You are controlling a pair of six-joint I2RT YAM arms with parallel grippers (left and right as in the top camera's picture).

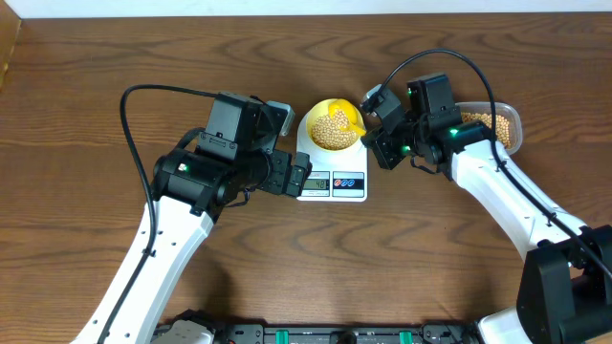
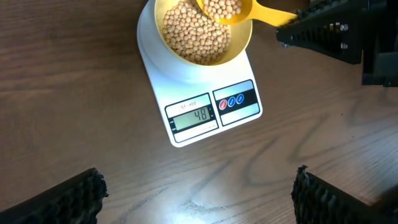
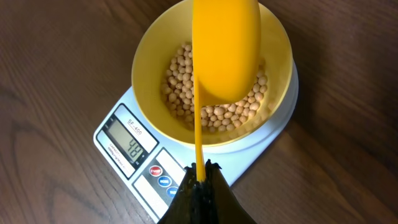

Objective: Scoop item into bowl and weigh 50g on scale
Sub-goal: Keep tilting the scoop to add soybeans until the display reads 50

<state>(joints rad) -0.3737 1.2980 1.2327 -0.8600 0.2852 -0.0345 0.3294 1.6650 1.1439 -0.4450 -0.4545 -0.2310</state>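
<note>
The pale yellow bowl [image 2: 158, 18] stands on the round platform of the white scale [image 2: 214, 109], whose display reads 48. Tan beans [image 2: 193, 34] fill its bottom. My right gripper [image 3: 200, 171] is shut on the thin handle of a bright yellow scoop [image 3: 225, 50]. The scoop [image 2: 227, 9] hangs over the bowl's rim with beans in it. My left gripper [image 2: 198, 183] is open over bare wood in front of the scale and holds nothing. From overhead, the bowl [image 1: 316, 115] lies between the two grippers.
A clear plastic tub [image 1: 497, 124] with more beans sits at the right, behind my right arm. The left arm's wrist [image 1: 239, 129] hovers just left of the scale [image 1: 332, 182]. Bare wooden table surrounds the scale.
</note>
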